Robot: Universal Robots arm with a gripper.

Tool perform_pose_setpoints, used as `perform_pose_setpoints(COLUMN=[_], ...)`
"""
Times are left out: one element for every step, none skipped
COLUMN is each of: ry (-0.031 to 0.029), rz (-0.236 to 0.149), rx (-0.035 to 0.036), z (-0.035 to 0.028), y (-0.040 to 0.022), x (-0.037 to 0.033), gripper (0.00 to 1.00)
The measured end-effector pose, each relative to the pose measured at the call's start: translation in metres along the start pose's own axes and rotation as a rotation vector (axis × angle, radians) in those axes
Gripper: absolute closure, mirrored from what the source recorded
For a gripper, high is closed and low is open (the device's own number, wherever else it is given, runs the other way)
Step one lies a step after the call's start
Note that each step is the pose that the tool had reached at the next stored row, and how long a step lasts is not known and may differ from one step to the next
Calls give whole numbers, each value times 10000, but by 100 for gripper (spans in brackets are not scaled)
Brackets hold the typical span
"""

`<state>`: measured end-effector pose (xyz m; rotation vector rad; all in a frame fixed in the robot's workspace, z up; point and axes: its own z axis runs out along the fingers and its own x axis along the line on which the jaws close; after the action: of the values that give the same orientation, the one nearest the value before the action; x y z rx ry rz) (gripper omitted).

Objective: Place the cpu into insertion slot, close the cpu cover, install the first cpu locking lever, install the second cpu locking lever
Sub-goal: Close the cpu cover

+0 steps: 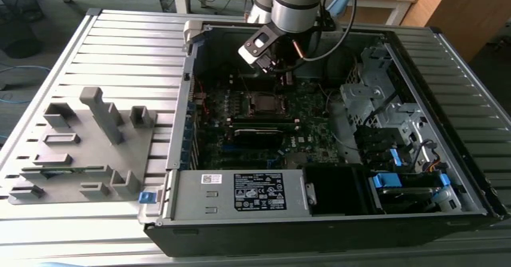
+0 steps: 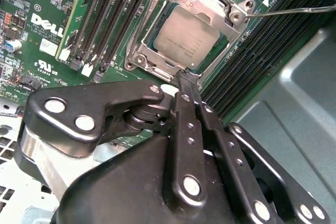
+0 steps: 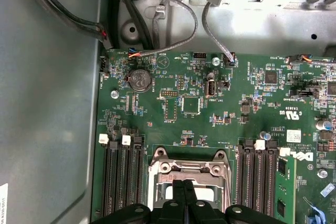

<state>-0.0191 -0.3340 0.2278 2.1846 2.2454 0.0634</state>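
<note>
Down inside the open case (image 1: 319, 234), low over the green board (image 3: 226, 114). Watching the pincer (image 2: 185, 80) in the second wrist view: pinched narrow, fingers pressed flat together, nothing seen held between them. Touching, or all but touching, the near rim of the slot (image 2: 137, 59) with the tips; cannot tell which. Spotting the cpu (image 2: 187, 36) seated flat in that slot, silver face up, with the cover (image 2: 210, 3) lying down around it and framing the chip in its window. So, straight ahead of the tips and just past that rim, no sideways reach between pincer and chip. Noting a thin lever (image 2: 294, 10) running out from one corner of the cover, across the memory slots (image 2: 262, 40), long axis pointing away from the socket and well apart from the tips. Reading it as chip in, cover down, levers the business in hand. Lining up in the first wrist view too: tips centred on the socket's edge, black memory slots flanking on both sides.
</note>
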Motion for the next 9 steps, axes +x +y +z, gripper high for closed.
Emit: perform_pose_setpoints(ry=[0, 1, 2, 3, 6, 11, 15, 19, 23], rz=[-8, -26, -59, -109, -195, -309, -418, -531, -649], rx=[0, 0, 1, 2, 5, 7, 9, 12, 14], z=[0, 0, 0, 1, 1, 2, 2, 2, 2], y=[0, 0, 0, 0, -1, -1, -1, -1, -1], x=[0, 0, 0, 0, 0, 0, 0, 0, 0], gripper=[90, 90, 90, 90, 90, 90, 90, 90, 90])
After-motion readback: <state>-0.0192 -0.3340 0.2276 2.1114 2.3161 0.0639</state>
